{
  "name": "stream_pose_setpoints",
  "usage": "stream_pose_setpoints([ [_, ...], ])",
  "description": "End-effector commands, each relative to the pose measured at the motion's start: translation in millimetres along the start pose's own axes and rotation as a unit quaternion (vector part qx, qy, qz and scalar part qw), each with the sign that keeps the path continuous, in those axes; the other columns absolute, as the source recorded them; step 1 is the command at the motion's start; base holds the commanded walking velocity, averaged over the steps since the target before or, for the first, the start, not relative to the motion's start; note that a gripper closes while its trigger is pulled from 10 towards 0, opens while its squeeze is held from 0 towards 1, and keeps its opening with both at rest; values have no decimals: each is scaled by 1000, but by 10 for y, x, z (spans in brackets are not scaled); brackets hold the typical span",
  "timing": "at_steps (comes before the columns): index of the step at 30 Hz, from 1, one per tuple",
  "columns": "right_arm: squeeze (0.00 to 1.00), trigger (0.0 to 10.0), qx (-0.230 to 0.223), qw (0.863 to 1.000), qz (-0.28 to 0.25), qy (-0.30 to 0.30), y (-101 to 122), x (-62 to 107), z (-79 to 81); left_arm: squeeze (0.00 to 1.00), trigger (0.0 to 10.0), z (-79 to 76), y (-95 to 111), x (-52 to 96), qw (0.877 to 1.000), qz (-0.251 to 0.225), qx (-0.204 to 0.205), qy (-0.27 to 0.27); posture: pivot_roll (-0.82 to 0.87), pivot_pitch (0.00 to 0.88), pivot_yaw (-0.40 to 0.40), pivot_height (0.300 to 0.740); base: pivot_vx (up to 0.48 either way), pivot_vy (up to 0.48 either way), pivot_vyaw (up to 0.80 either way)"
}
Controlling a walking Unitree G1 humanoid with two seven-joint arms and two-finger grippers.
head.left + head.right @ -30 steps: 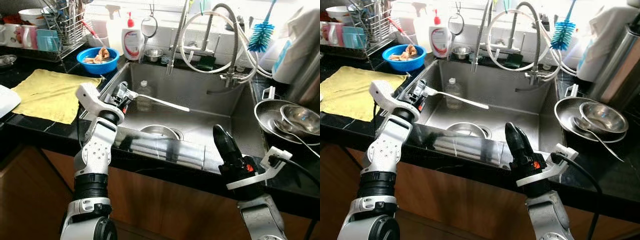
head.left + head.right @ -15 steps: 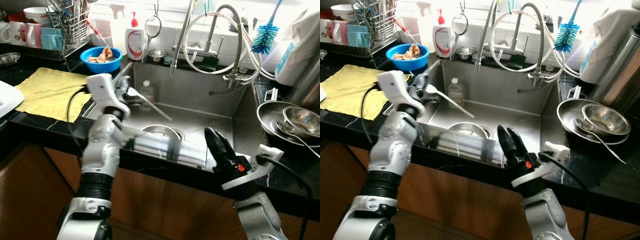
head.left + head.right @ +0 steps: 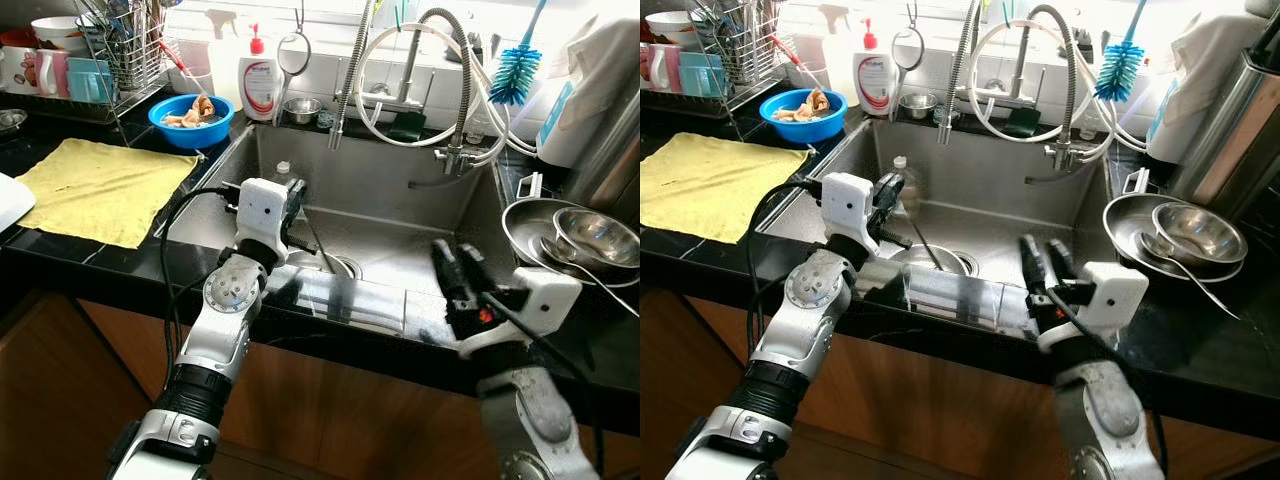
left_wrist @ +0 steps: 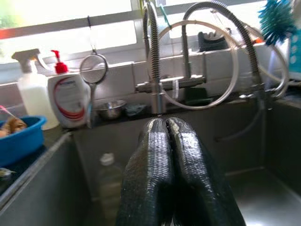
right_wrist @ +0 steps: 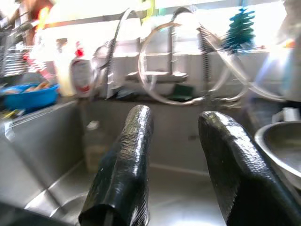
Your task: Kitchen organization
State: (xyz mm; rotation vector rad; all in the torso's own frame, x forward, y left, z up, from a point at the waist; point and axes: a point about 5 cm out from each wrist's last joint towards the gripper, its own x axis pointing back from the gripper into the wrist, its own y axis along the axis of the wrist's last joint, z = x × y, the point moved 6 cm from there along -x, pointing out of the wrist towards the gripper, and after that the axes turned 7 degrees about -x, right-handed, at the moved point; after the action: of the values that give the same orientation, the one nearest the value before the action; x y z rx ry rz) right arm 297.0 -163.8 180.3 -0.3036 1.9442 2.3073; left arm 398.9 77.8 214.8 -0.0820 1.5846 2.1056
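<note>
Standing behind sink [image 3: 400, 190], soap bottle [image 3: 257, 85], label unreadable

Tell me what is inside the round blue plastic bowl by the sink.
The blue bowl holds pale brownish scraps, probably food; what exactly they are cannot be told, and its bottom is hidden beneath them.

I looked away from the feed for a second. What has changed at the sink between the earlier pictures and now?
The left gripper, shut on the long utensil, swung it from lying across the sink to pointing down toward the steel bowl at the drain. The right gripper opened its fingers at the front rim. The blue bowl, yellow cloth and bottle stayed put.
</note>
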Motion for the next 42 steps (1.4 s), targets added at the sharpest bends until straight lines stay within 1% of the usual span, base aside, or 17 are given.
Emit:
stream_pose_setpoints([
  [1,0,10000,7,1000,-13,-21,33,16,-48,0,10000,-53,-45,15,1000,3,-7,-7,48,0,-28,740,0,0,0],
  [2,0,10000,9,999,-12,-50,-7,68,-135,0,10000,24,-126,26,1000,16,-16,5,45,0,-27,740,0,0,0],
  [4,0,10000,12,998,-5,-59,-46,107,-167,0,10000,70,-168,35,999,24,-22,9,47,0,-27,740,0,0,0],
  [6,0,10000,35,996,9,-79,-121,225,-268,0,10000,165,-237,58,999,33,-38,13,40,0,-21,740,0,0,0],
  [8,0,10000,41,995,17,-91,-154,287,-345,0,10000,226,-280,68,998,40,-47,17,38,0,-20,740,0,0,0],
  [11,0,10000,42,994,18,-95,-158,300,-368,0,10000,245,-289,69,998,41,-53,18,39,0,-21,740,0,0,0],
  [13,0,10000,45,993,17,-107,-162,319,-435,0,10000,323,-318,44,997,45,-58,29,39,0,-21,740,0,0,0],
  [19,0,10000,35,993,13,-110,-177,278,-418,0,10000,306,-357,45,997,51,-57,25,39,0,-19,740,0,0,0],
  [23,0,10000,38,994,20,-96,-232,251,-334,0,10000,251,-359,40,996,51,-78,12,47,0,-22,740,0,0,0],
  [25,0,10000,41,994,21,-96,-237,255,-334,0,10000,237,-380,36,994,54,-91,5,46,0,-22,740,0,0,0],
  [27,0,10000,40,994,20,-98,-235,254,-341,0,10000,242,-396,38,995,56,-87,7,46,0,-21,740,0,0,0],
  [28,0,10000,40,994,18,-101,-229,247,-359,490,10000,261,-428,43,995,63,-72,14,39,0,-19,740,0,0,0],
  [29,0,10000,41,994,18,-103,-226,243,-369,490,10000,271,-442,45,996,67,-64,18,39,0,-19,740,0,0,0],
  [30,0,10000,40,994,17,-105,-222,239,-380,922,10000,281,-453,46,996,70,-57,22,39,0,-20,740,0,0,0],
  [31,0,10000,40,993,16,-107,-219,236,-393,1000,10000,291,-462,48,996,72,-54,24,39,0,-20,740,0,0,0],
  [37,0,10000,39,993,15,-111,-218,228,-405,1000,10000,320,-502,47,995,81,-46,34,42,0,-22,740,0,0,0],
  [42,0,10000,38,993,13,-113,-211,215,-420,1000,10000,291,-500,42,995,80,-45,30,39,0,-22,740,0,0,0],
])
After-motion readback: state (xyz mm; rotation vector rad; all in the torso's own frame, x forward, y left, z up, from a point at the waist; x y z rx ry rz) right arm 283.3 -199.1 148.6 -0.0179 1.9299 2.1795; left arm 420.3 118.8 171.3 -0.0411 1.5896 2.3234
